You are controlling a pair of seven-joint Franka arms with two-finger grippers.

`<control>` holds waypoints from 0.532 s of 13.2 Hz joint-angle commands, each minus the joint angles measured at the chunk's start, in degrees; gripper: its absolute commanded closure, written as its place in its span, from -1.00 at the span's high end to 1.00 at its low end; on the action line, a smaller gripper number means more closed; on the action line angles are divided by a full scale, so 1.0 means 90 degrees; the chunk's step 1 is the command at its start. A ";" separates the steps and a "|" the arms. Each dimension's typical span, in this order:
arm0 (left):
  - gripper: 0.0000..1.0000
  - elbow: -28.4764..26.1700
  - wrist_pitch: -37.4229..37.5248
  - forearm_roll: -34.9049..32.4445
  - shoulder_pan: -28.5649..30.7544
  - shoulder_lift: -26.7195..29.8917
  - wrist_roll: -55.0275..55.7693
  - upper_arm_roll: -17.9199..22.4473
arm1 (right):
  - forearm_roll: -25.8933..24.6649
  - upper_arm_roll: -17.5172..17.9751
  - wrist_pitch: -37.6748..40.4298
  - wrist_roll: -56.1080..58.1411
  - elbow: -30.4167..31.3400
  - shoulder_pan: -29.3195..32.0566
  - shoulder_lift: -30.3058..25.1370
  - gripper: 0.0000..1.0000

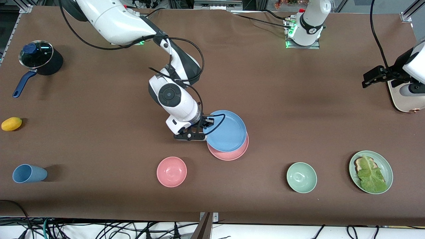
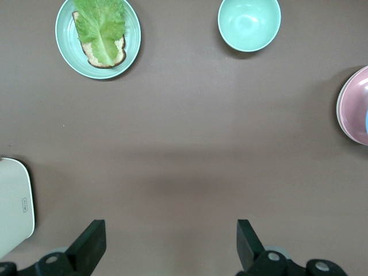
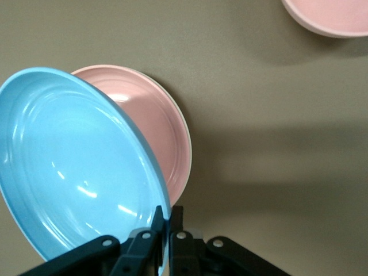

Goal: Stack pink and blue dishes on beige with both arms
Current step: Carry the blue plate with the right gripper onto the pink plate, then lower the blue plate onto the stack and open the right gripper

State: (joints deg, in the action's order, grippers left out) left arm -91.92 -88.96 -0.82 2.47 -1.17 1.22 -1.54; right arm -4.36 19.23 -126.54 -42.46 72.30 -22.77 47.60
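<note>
Brown-covered table (image 1: 265, 83), cables (image 1: 99, 229) on pale floor, even overhead light

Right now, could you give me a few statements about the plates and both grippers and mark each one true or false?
1. The right gripper is shut on the blue plate's rim. True.
2. The blue plate hangs over the pink plate. True.
3. The left gripper holds the green bowl. False: it is open and empty over bare table.
4. The pink bowl sits on the pink plate. False: it stands apart on the table, nearer the front camera.
5. Lettuce lies on the green plate. True.
</note>
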 commanded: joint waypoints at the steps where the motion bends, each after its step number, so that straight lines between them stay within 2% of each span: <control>1: 1.00 -0.0041 -0.0037 0.0140 0.0028 0.0072 -0.0155 0.0015 | -0.0073 -0.0056 -0.0159 -0.0146 -0.0201 -0.0029 0.0140 -1.00; 4: 1.00 0.0231 -0.0027 0.0140 0.0019 -0.0045 -0.0135 0.0015 | -0.0053 -0.0056 -0.0276 -0.0136 -0.0201 -0.0019 0.0237 -1.00; 7: 1.00 0.0232 -0.0008 0.0140 0.0019 -0.0124 -0.0125 0.0025 | -0.0053 -0.0056 -0.0773 -0.0136 -0.0192 -0.0029 0.0413 -1.00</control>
State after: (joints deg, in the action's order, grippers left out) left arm -91.28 -89.34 -0.82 2.47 -1.32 1.18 -1.51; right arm -4.36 18.53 -131.37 -42.71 72.26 -22.68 49.46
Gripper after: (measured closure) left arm 0.000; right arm 0.947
